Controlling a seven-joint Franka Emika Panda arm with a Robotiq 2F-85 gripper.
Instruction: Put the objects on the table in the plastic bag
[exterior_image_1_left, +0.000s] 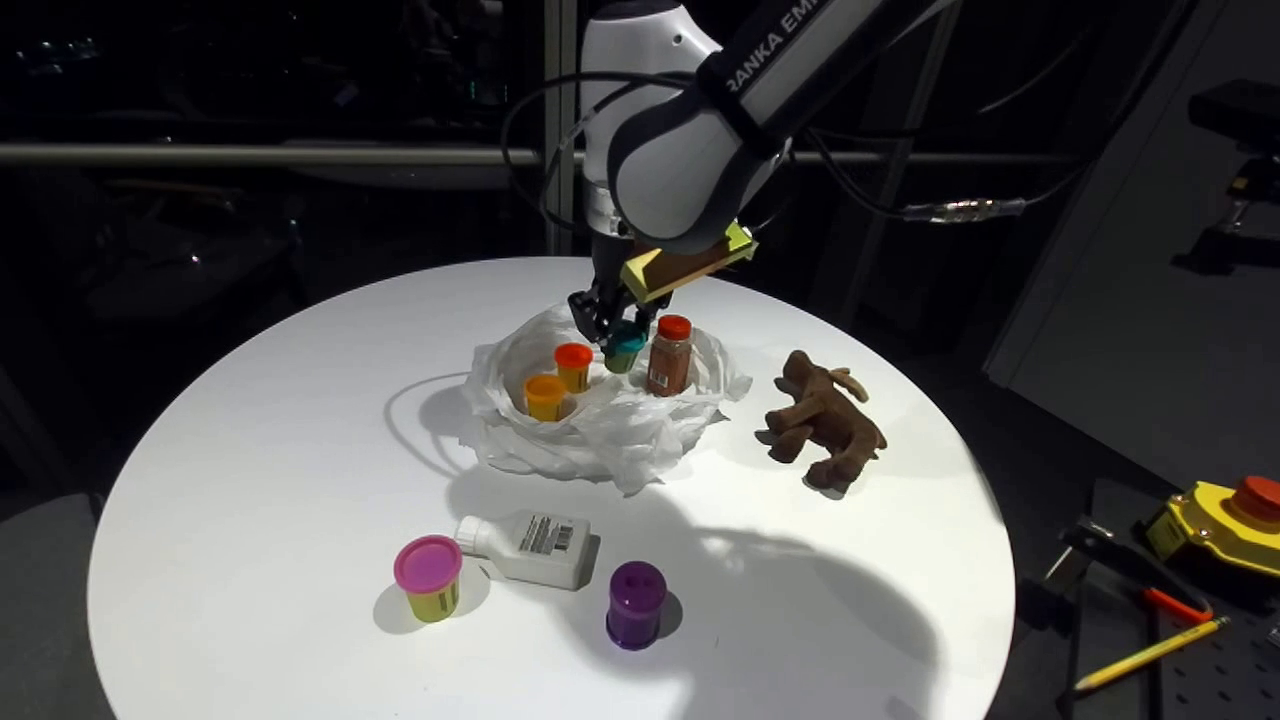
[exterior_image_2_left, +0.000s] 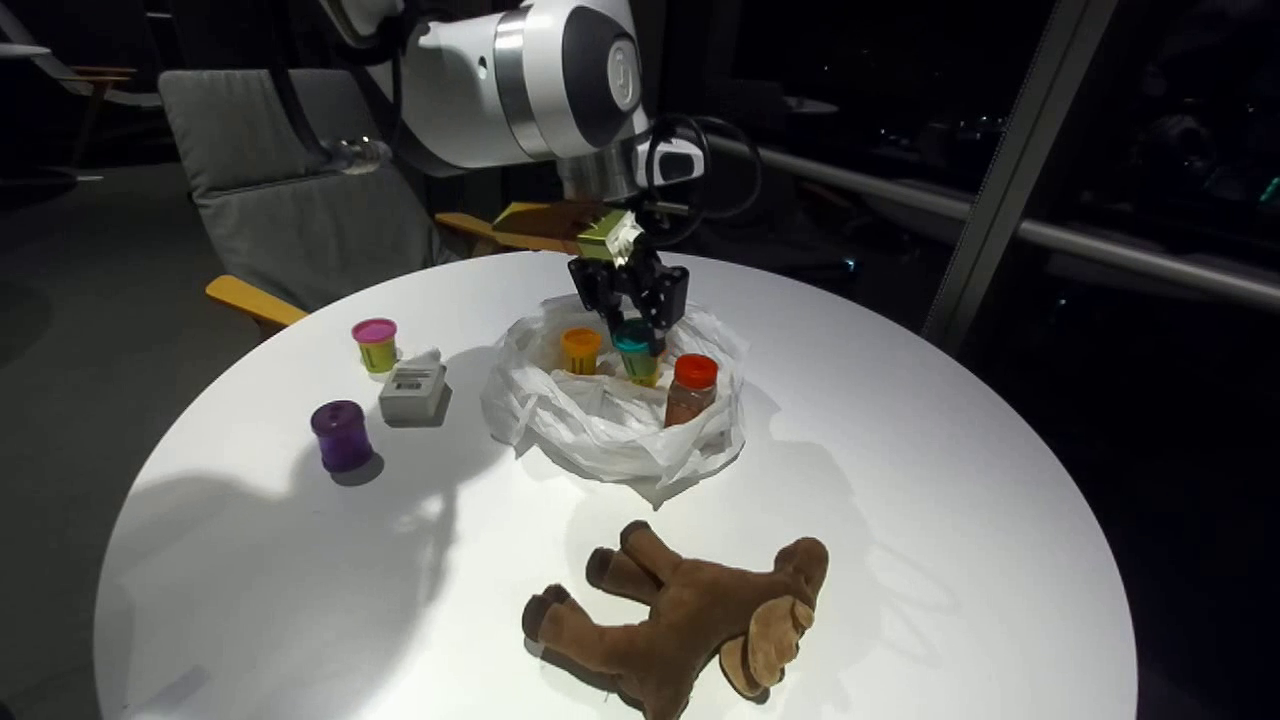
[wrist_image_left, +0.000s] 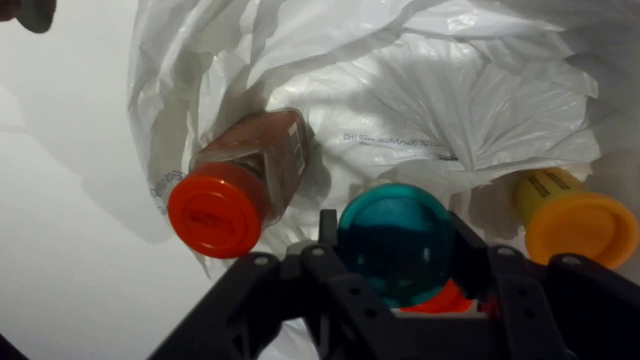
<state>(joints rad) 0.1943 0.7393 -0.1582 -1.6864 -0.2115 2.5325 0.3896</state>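
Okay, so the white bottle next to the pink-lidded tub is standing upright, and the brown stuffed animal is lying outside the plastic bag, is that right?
Not quite: the white bottle next to the pink-lidded tub is lying on its side, as an exterior view shows. The brown stuffed animal is indeed lying outside the plastic bag.
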